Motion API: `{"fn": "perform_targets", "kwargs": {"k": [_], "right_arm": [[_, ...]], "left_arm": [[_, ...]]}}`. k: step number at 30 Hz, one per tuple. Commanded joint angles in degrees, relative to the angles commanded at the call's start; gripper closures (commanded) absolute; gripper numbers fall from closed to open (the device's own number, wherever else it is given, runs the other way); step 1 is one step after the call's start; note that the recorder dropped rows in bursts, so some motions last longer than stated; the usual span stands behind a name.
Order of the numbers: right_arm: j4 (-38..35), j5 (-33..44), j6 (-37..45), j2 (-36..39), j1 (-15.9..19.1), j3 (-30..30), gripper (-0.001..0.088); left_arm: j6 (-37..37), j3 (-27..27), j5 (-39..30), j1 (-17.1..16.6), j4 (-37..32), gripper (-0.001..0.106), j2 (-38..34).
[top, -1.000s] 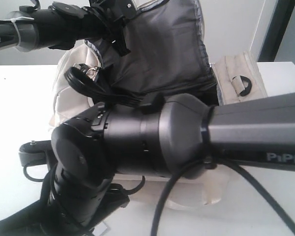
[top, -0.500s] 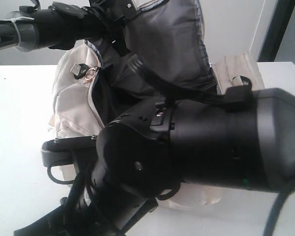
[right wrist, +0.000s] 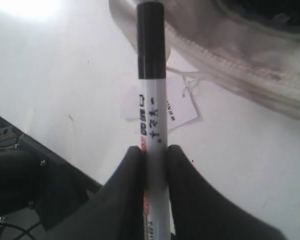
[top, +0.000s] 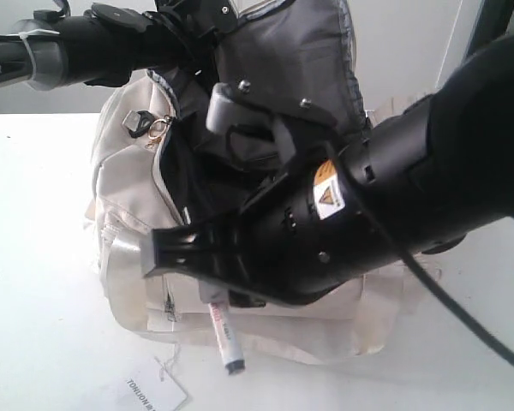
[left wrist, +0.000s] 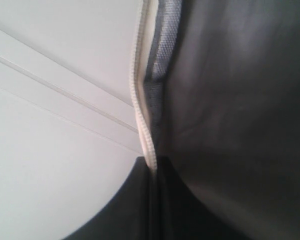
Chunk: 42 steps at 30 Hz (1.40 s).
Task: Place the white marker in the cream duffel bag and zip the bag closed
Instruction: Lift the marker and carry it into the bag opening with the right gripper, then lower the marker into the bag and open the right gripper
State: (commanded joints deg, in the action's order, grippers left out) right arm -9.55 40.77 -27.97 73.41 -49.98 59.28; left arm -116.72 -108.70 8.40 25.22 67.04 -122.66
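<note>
**Marker and bag opening.** The white marker [right wrist: 151,115] is clamped between the right jaws. They grip it on the printed barrel, and the dark cap [right wrist: 151,40] juts out well past the fingertips [right wrist: 131,180]. In the exterior view the marker's [top: 224,334] long axis runs steeply down towards the bench [top: 34,257], tail end lowest. It hangs in front of the lower side wall of the cream duffel bag [top: 128,197] and is not yet inside. The tail end sits near the paper tag [top: 158,390] lying on the bench.

**What the move turns on.** The bag's mouth [top: 188,175] lies above the marker and behind it, so you will probably need to lift first and then carry the marker inward. The zip is open, with its gold ring pull [top: 158,128] at the upper edge of the mouth. The right arm [top: 394,188] alone is placed to deliver.

**Arm pose.** The right arm reaches across the front of the bag from the right, its wrist bent downward, and hides much of the bag. The left arm [top: 68,47] comes in high from the left and holds the flap with its dark lining [top: 300,68] raised. Its wrist view shows the zip tape [left wrist: 140,100] running in between the left jaws, which appear clamped on that edge.
</note>
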Motion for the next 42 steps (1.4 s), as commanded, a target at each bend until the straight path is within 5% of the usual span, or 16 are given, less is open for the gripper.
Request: {"fn": "perform_targets", "kwargs": {"k": [6,15,25,32,42], "right_arm": [[0.58,-1.28,2.81,0.0,7.94,0.25,0.0868],[0.24,-2.04,9.38,0.86,15.06,2.22,0.0868],[0.55,3.33,21.05,11.03,17.02,12.74,0.0868],[3.28,3.11,38.47,18.73,17.02,16.75,0.0868],[17.15,2.68,30.31,26.27,17.02,16.75,0.0868]], "left_arm": [[0.0,0.0,0.0,0.0,0.0,0.105,0.0],[0.0,0.0,0.0,0.0,0.0,0.105,0.0],[0.0,0.0,-0.11,0.0,0.0,0.105,0.0],[0.0,0.0,-0.11,0.0,0.0,0.105,0.0],[0.0,0.0,-0.11,0.0,0.0,0.105,0.0]]}}
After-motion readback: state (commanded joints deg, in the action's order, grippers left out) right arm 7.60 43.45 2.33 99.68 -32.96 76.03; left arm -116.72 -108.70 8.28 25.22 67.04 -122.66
